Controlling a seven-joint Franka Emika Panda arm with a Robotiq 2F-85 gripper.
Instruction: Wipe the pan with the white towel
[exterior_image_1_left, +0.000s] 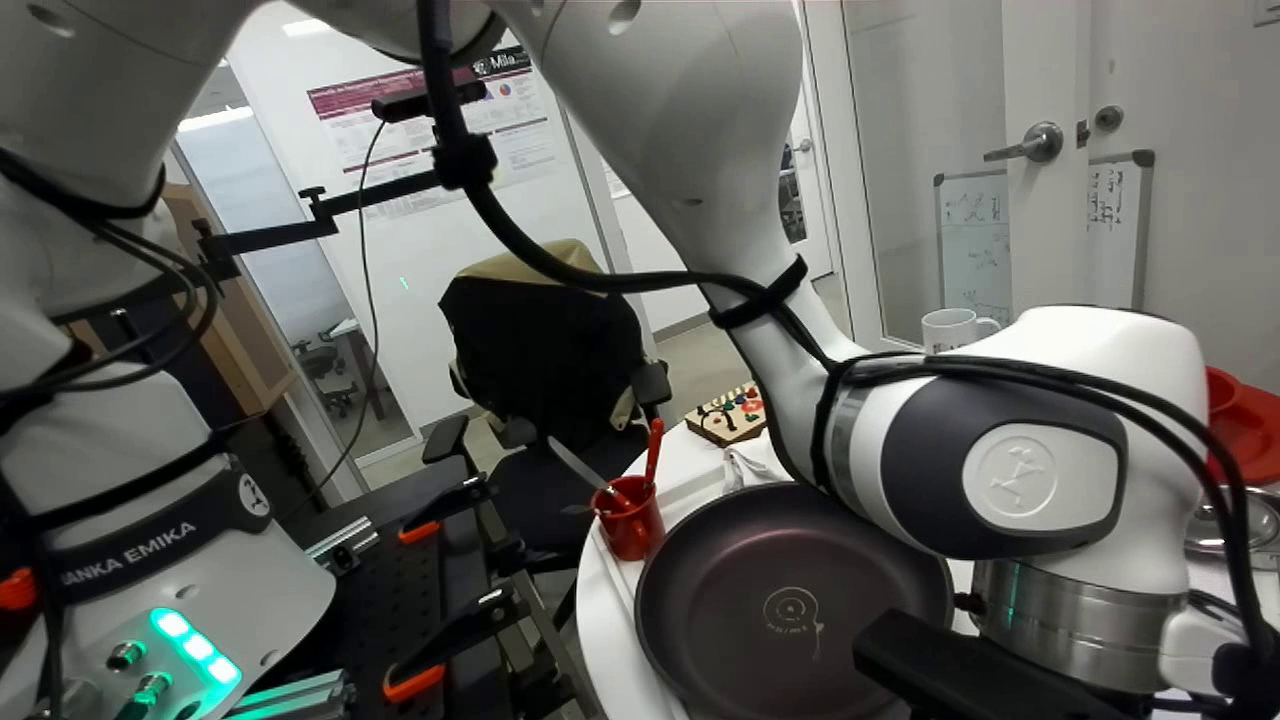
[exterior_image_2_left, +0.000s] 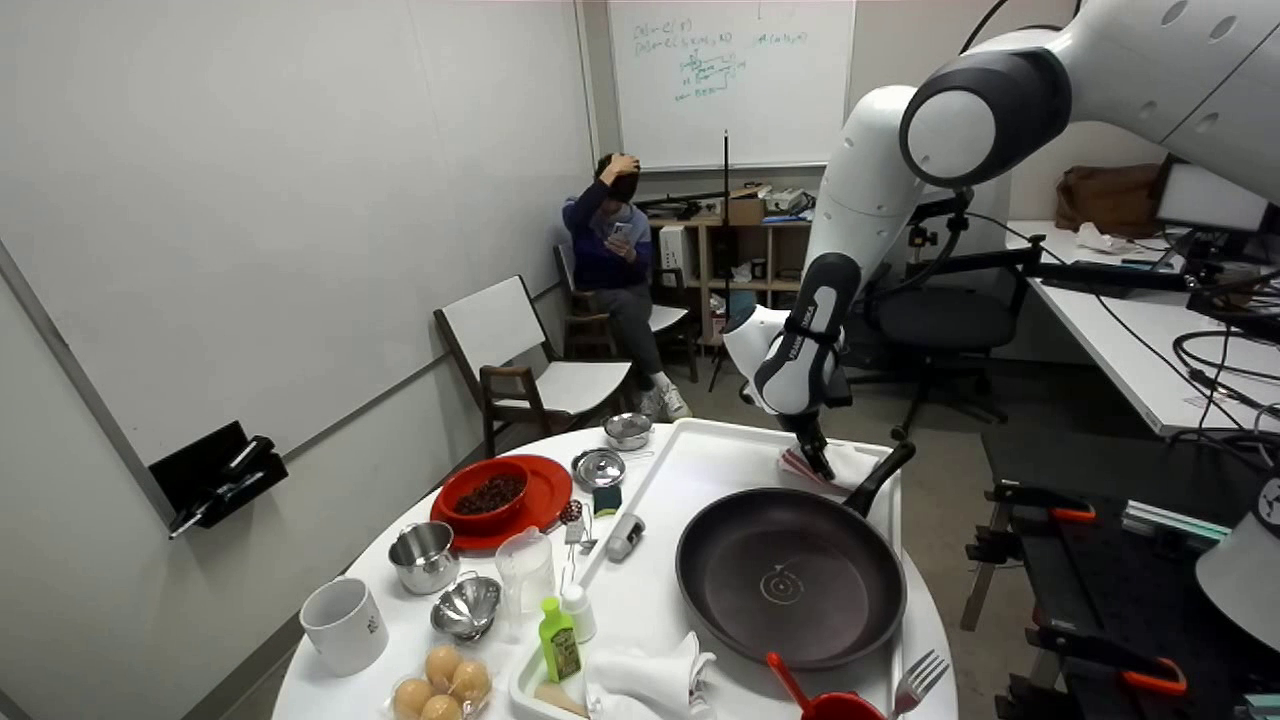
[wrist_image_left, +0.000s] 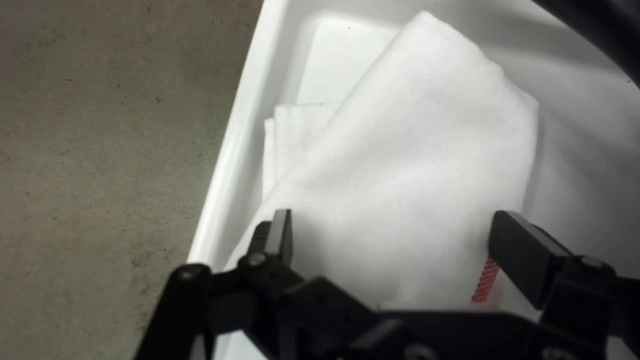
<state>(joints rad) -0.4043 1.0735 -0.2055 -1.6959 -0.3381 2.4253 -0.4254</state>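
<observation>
The white towel (wrist_image_left: 415, 165) with a red stripe lies folded in the white tray (exterior_image_2_left: 690, 480), close to its edge. It also shows at the tray's far end in an exterior view (exterior_image_2_left: 853, 464). My gripper (wrist_image_left: 392, 220) is open, its two fingers wide apart above the towel with nothing held between them. It points down at the towel in an exterior view (exterior_image_2_left: 822, 465). I cannot tell whether the fingertips touch the cloth. The dark pan shows in both exterior views (exterior_image_1_left: 790, 590) (exterior_image_2_left: 790, 580). Its black handle (exterior_image_2_left: 880, 476) reaches toward the gripper.
A red cup (exterior_image_1_left: 630, 525) with utensils stands beside the pan. A second white cloth (exterior_image_2_left: 645, 680), a green bottle (exterior_image_2_left: 560, 640) and a grey item (exterior_image_2_left: 625, 537) are around the tray's near side. A red bowl (exterior_image_2_left: 485, 495) and white mug (exterior_image_2_left: 343, 625) stand on the table.
</observation>
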